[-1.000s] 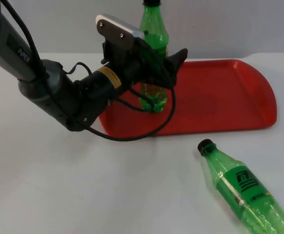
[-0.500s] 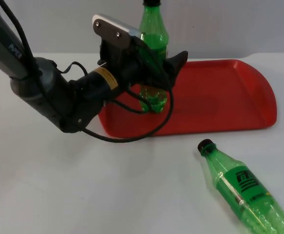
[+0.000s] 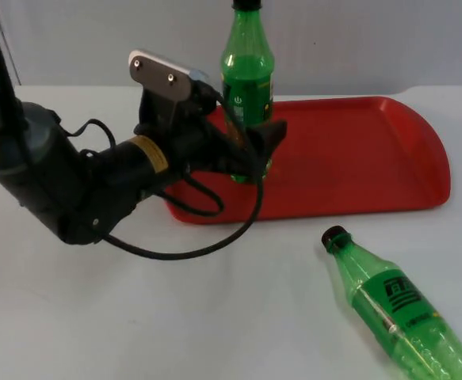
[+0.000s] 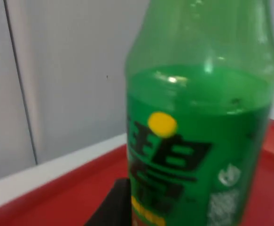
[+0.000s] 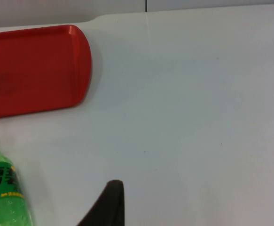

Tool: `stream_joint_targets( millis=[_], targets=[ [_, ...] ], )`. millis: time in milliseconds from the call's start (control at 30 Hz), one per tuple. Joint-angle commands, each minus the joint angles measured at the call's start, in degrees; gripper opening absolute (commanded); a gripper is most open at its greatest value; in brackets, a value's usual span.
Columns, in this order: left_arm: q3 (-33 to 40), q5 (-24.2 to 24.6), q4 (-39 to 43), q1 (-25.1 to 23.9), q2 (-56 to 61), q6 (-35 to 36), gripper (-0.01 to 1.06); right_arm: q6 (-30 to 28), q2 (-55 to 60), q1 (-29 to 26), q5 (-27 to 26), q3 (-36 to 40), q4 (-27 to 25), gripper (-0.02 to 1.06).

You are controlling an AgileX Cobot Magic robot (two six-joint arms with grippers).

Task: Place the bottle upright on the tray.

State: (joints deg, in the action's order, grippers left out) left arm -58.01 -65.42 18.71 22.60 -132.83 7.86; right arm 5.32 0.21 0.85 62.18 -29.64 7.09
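Left gripper [image 3: 256,150] sits over the left part of the red plastic tray w/ raised rim [image 3: 357,170], fingers spread wide & apart from the upright green plastic bottle w/ black cap and green label [image 3: 246,83], which stands just ahead of the fingertips. One black fingertip [image 3: 276,131] pokes out on the bottle's right side; the bottle's base is hidden behind the gripper body in top view, so contact w/ the lower part cannot be told there. Nothing held btwn the fingers. Left wrist view: same bottle [image 4: 198,136] close in front, upright, green label up to about the shoulder, w/ dark characters and a yellow dot, standing on the tray [image 4: 61,197]; grey partition wall [image 4: 61,70] behind it.

Second green plastic bottle w/ black cap [image 3: 397,305] lies on its side on the white table top [image 3: 135,317], well off from the left gripper toward the near-right, cap pointing toward the tray, not touching it. Right wrist view: right arm waits over the table [image 5: 198,117]; its gripper has one black fingertip [image 5: 109,202] visible, fingers' spread cannot be told. Lying bottle [image 5: 3,188] is near that fingertip, tray end [image 5: 33,66] farther ahead.
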Motion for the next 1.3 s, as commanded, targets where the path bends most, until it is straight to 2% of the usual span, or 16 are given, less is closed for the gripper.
stream_joint_targets(
  millis=[0, 333, 467, 500, 567, 600, 633, 733, 800, 933, 967, 1100, 1133, 1267],
  targets=[
    [2.7, -0.8, -0.7, 0.0, 2.3, 0.1, 1.04, 0.0, -0.2, -0.1, -0.3, 0.1, 0.1, 1.04],
    [15.0, -0.8, -5.7, 0.0, 12.0, -0.5, 1.04, 0.0, -0.2, -0.1, -0.3, 0.1, 0.1, 1.04],
    [18.3, 2.7, -8.5, 0.0, 17.5, -1.3, 1.04, 0.0, -0.2, -0.1, -0.3, 0.1, 0.1, 1.04],
    [18.7, 5.0, -9.3, 0.0, 19.7, -1.6, 1.04, 0.0, -0.2, -0.1, -0.3, 0.1, 0.1, 1.04],
    [18.8, 13.7, -9.4, 0.0, 24.6, -2.1, 1.04, 0.0, -0.2, -0.1, -0.3, 0.1, 0.1, 1.04],
    [18.8, 13.7, -9.4, 0.0, 24.6, -2.1, 1.04, 0.0, -0.2, -0.1, -0.3, 0.1, 0.1, 1.04],
    [18.8, 19.5, -10.2, 0.0, 28.0, -3.0, 1.04, 0.0, -0.2, -0.1, -0.3, 0.1, 0.1, 1.04],
    [18.8, 29.9, -12.6, 0.0, 35.2, -6.1, 1.04, 0.0, -0.2, -0.1, -0.3, 0.1, 0.1, 1.04],
    [18.8, 31.8, -14.0, 0.0, 37.6, -7.9, 1.04, 0.0, -0.2, -0.1, -0.3, 0.1, 0.1, 1.04],
    [18.8, 38.7, -16.4, 0.0, 46.5, -11.7, 1.04, 0.0, -0.2, -0.1, -0.3, 0.1, 0.1, 1.04],
    [18.8, 38.7, -16.4, 0.0, 46.5, -11.7, 1.04, 0.0, -0.2, -0.1, -0.3, 0.1, 0.1, 1.04],
    [18.8, 46.6, -16.4, 0.0, 56.5, -12.1, 1.04, 0.0, -0.2, -0.1, -0.3, 0.1, 0.1, 1.04],
    [18.8, 46.6, -16.4, 0.0, 56.5, -12.1, 1.04, 0.0, -0.2, -0.1, -0.3, 0.1, 0.1, 1.04],
    [18.8, 53.2, -16.4, 0.0, 64.6, -12.3, 1.04, 0.0, -0.2, -0.1, -0.3, 0.1, 0.1, 1.04]
  ],
)
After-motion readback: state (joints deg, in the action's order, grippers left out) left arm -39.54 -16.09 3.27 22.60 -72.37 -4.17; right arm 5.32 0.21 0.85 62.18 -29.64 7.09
